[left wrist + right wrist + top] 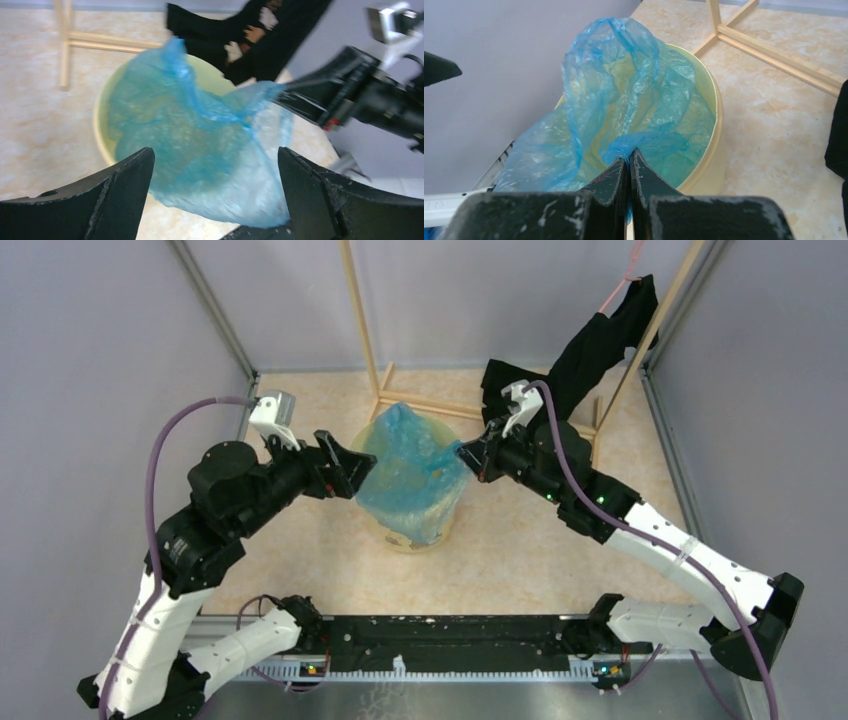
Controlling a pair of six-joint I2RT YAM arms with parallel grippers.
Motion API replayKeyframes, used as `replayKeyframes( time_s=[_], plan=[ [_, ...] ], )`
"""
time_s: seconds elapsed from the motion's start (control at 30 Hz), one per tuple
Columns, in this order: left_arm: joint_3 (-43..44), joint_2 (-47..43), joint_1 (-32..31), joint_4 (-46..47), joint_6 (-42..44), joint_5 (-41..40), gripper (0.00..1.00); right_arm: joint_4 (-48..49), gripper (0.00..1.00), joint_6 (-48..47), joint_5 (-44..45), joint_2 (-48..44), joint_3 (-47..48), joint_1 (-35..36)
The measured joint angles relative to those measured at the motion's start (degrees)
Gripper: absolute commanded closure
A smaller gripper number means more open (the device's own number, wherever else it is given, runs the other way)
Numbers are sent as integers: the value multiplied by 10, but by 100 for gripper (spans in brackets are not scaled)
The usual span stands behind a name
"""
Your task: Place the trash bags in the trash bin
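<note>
From near-left corner, left arm reaches in twd bench centre. left gripper: jaws spread wide, nothing clamped. Tips sit at left side of the trash bag; can't tell if touching. On left wrist cam, bag film shows thru the gap betw both fingers, beyond them, not pinched.

Mid-bench: trash bin, upright, yellow-tan tub, yellow inside. Bag is draped over its mouth, light-blue, translucent, wrinkly. Part sags into the interior, part spills over the rim and down the outer wall twd near edge. One peak of film stands up above the rim. Not fully in.

Just right of bin: right gripper, fingers closed tight w/ a thin fold of blue film caught betw the tips, above bin's right rim. Film runs from that pinch pt back over the opening.

Far edge: light wooden frame behind bin, base rails on bench top.

Far-right corner: black garment hung on a slanted wooden bar, lower end down behind right gripper.
</note>
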Motion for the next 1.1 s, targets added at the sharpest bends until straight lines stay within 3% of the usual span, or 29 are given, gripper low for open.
replayKeyframes(
  time_s=[0.17,0.37,0.43,0.57,0.67,0.8,0.9,1.1],
  plan=[
    [32,26,0,-17,-14,143,1,14,100,12,-16,0,-3,0],
    [44,129,-14,-9,-15,226,2,18,100,22,-31,0,-4,0],
    [44,157,-50,-14,-11,196,2,22,100,23,-34,0,-4,0],
    [51,194,-204,-58,-12,51,9,28,100,22,-35,-2,-10,0],
    [55,203,-268,-87,-27,-48,15,28,100,22,-34,-2,-16,0],
    [55,199,-296,-107,-48,-141,21,30,100,20,-34,-2,-22,0],
    [55,197,-303,-108,-58,-181,40,28,100,16,-34,-3,-23,0],
    [55,184,-304,-108,-64,-225,39,30,100,16,-34,-3,-23,0]
  ],
)
